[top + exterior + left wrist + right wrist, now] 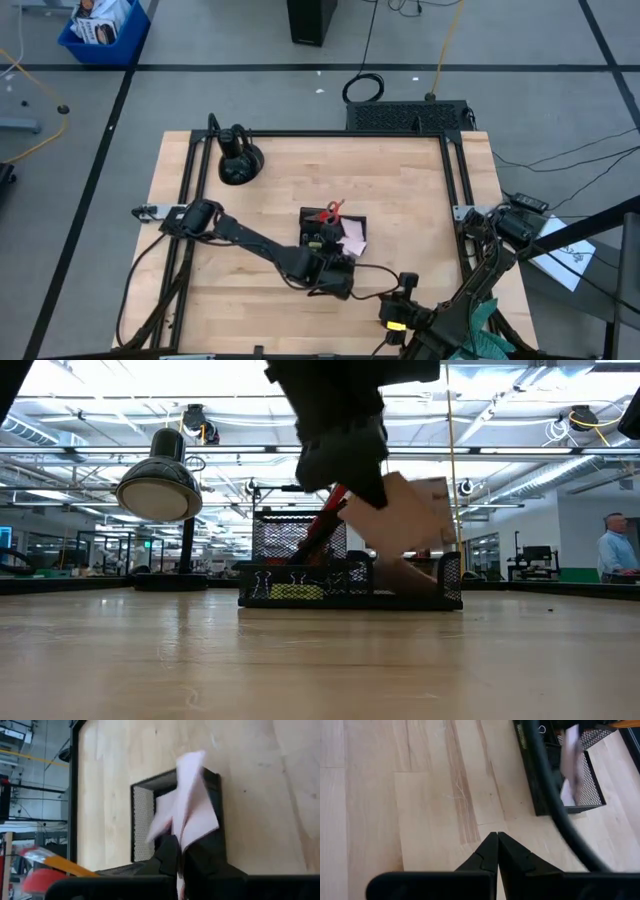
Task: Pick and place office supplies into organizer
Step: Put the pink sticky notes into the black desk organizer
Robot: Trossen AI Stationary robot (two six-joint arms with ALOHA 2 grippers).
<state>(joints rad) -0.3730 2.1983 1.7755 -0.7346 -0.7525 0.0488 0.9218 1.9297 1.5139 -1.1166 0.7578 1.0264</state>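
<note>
left gripper: your left gripper (338, 277) sits at the near side of the organizer, reached in from the table's left edge. in the left wrist view its fingers (167, 855) are pinched nearly together on the lower edge of the pink notepad (187, 805); the sheets fan out above the fingertips.

pink notepad: you have it held over the organizer's right-hand compartment. in the low view it shows as a tilted pale square (412, 515) above the tray's wall, not lying flat. whether its lower corner touches the tray floor you cannot tell.

organizer: the black mesh organizer (312, 216) stands near the middle of the table (420, 210). in the low view its front wall (420, 598) runs low, with a taller mesh section (280, 538) at the back left.

scissors: the red-handled scissors (333, 209) stand in the far part of the organizer, handles sticking out past its far edge.

clips and yellow-green piece: the low view shows small black clips (262, 581) and a yellow-green piece (298, 591) behind the front wall on the left side.

pencil: an orange pencil (59, 862) shows at the edge of the left wrist view, just beside a red blur; where it rests you cannot tell.

right gripper: your right gripper (496, 836) waits near the table's front edge, right of the organizer, fingers pressed together on nothing, bare wood under it.

lamp: a round black domed lamp (240, 160) stands at the far left of the table, well apart from the organizer.

background: a person (612, 548) stands far off at the right of the low view.
</note>
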